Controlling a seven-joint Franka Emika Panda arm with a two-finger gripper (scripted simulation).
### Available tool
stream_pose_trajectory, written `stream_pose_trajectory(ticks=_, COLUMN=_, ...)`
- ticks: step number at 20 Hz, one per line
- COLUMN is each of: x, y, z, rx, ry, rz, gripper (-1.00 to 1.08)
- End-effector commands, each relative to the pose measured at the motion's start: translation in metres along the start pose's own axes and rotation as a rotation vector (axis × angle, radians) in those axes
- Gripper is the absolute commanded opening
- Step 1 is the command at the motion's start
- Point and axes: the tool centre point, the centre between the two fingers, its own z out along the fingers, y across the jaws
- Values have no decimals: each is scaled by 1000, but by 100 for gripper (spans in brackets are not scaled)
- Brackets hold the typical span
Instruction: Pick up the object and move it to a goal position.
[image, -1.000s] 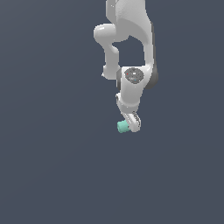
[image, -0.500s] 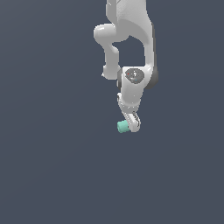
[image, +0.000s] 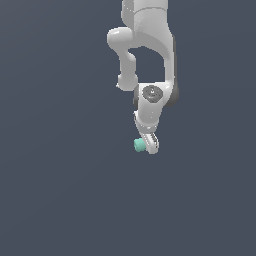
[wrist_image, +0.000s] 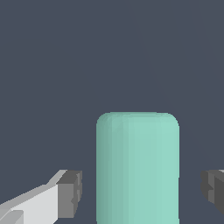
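A: Item: cylinder (wrist_image: 137, 168), teal, smooth. Location?

B: Logged between the fingers (wrist_image: 70, 194) in the wrist view, gaps seen on both sides, so no contact. In the exterior view it is seen at the gripper (image: 150, 146) tip, toward the exterior view's left.

A: Finger state?

B: Spread apart, nothing clamped. Approach judged done; closing, lift and carry to goal judged outstanding.

A: Not visible / unclear?

B: Goal marker: none seen in either view. Cylinder's lower end cut off by wrist frame edge. One finger mostly cropped. Floor (image: 60, 190) is featureless, so whether the cylinder is resting or raised can't be told. Arm (image: 145, 55) base is in frame.
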Motion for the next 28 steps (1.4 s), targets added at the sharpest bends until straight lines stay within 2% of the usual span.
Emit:
stream_pose_trajectory(ticks=1, x=0, y=0, z=11, rx=0, ry=0, rz=1, gripper=100)
stream_pose_trajectory(ticks=7, x=0, y=0, z=22, rx=0, ry=0, rz=1, gripper=100)
stream_pose_trajectory(ticks=8, x=0, y=0, z=22, rx=0, ry=0, rz=1, gripper=-100)
stream_pose_trajectory(ticks=21, x=2, y=0, z=19, rx=1, ry=0, rz=1, gripper=-100)
stream_pose_trajectory(ticks=28, x=24, y=11, z=-1, rx=1, ry=-1, rz=2, gripper=-100)
